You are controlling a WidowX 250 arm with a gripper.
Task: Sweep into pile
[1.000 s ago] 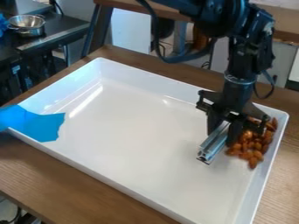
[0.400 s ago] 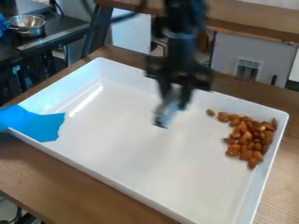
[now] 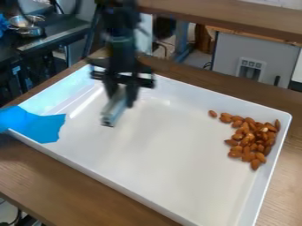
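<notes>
In the camera view, the gripper (image 3: 120, 94) is clamped on a metal bar (image 3: 114, 112) over the upper left part of the white tray (image 3: 171, 150), well apart from the almonds (image 3: 252, 140). These lie bunched along the tray's right side, with one stray almond (image 3: 212, 114) near the far wall, just beside the trailing end of the bunch. The sweeping seems nearly done, with only tidying left. The next move likely calls for carrying the bar further left, toward the tray's left end.
</notes>
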